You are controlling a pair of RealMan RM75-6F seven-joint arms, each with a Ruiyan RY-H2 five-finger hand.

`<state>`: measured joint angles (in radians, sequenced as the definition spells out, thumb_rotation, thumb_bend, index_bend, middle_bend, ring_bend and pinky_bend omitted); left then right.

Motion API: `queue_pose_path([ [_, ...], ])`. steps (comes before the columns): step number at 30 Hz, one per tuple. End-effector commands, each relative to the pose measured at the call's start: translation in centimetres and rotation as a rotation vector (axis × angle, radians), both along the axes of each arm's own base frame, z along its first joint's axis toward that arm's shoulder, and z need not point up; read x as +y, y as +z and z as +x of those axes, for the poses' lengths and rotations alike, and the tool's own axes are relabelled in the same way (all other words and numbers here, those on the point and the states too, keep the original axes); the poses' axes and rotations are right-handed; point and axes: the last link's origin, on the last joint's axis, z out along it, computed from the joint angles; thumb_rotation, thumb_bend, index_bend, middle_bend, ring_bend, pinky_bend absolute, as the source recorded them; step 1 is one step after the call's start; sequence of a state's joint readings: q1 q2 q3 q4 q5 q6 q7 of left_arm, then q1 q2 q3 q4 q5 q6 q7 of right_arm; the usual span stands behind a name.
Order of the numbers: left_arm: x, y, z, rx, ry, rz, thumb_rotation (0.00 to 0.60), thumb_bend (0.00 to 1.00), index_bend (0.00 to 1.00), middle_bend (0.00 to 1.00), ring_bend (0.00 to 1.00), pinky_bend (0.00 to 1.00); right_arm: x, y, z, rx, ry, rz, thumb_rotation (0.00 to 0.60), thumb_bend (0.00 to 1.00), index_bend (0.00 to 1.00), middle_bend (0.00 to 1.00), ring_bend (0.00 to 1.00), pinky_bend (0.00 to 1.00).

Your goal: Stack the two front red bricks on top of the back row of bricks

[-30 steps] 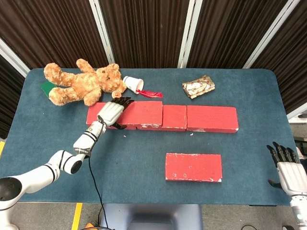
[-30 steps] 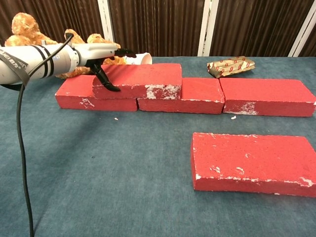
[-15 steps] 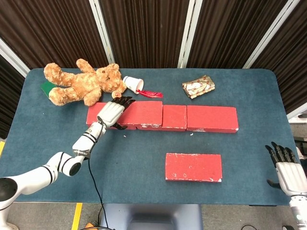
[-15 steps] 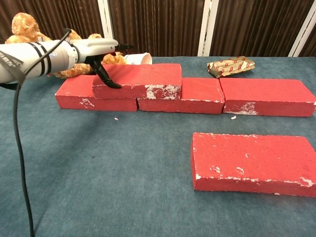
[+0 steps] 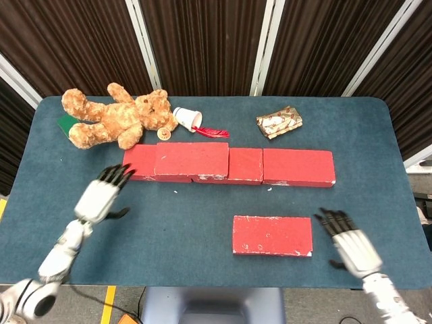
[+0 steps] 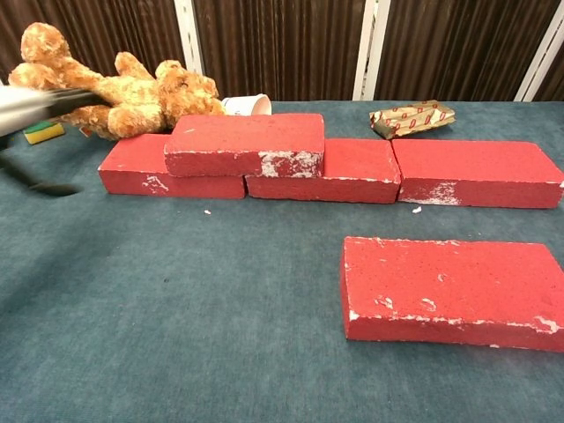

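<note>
A row of red bricks [image 5: 297, 167] [image 6: 480, 174] runs across the middle of the table. One red brick [image 5: 192, 161] [image 6: 244, 144] lies stacked on the row's left part. Another red brick [image 5: 272, 235] [image 6: 451, 292] lies alone in front, right of centre. My left hand [image 5: 101, 197] hovers open left of the row, fingers spread, holding nothing; the chest view shows it only as a blur [image 6: 35, 101] at the left edge. My right hand [image 5: 349, 241] is open just right of the front brick, apart from it.
A brown teddy bear [image 5: 115, 118] [image 6: 115, 81] lies behind the row's left end, with a green-yellow sponge [image 6: 42, 132] beside it. A tipped white paper cup [image 5: 187, 118] and a red feather [image 5: 211, 131] lie behind the row. A patterned packet [image 5: 279, 121] sits back right.
My left hand has let go of the stacked brick and pulled back left and toward the front. My right hand has moved in from the right edge to beside the front brick.
</note>
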<state>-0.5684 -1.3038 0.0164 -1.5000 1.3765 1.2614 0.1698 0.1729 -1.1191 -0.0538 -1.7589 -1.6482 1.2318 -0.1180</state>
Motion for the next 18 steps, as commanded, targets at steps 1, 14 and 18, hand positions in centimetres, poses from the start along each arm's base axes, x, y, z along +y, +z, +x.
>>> queue_pose_path([
  [1,-6.6,1.6,-5.1,0.052,0.081,0.077,0.600,0.23,0.00,0.00,0.00,0.10,0.2,-2.7,2.6,-0.042,0.064,0.063,0.600,0.04,0.00,0.00,0.00,0.00],
  [14,-9.5,2.7,-9.0,0.022,0.154,0.146,0.600,0.23,0.00,0.00,0.00,0.10,-2.5,-9.1,5.5,-0.015,0.042,0.066,0.600,0.04,0.00,0.00,0.00,0.00],
  [18,-9.6,3.3,-9.4,-0.008,0.165,0.166,0.600,0.23,0.00,0.00,0.00,0.10,-3.7,-10.2,6.1,0.002,0.032,0.059,0.600,0.04,0.00,0.00,0.00,0.00],
])
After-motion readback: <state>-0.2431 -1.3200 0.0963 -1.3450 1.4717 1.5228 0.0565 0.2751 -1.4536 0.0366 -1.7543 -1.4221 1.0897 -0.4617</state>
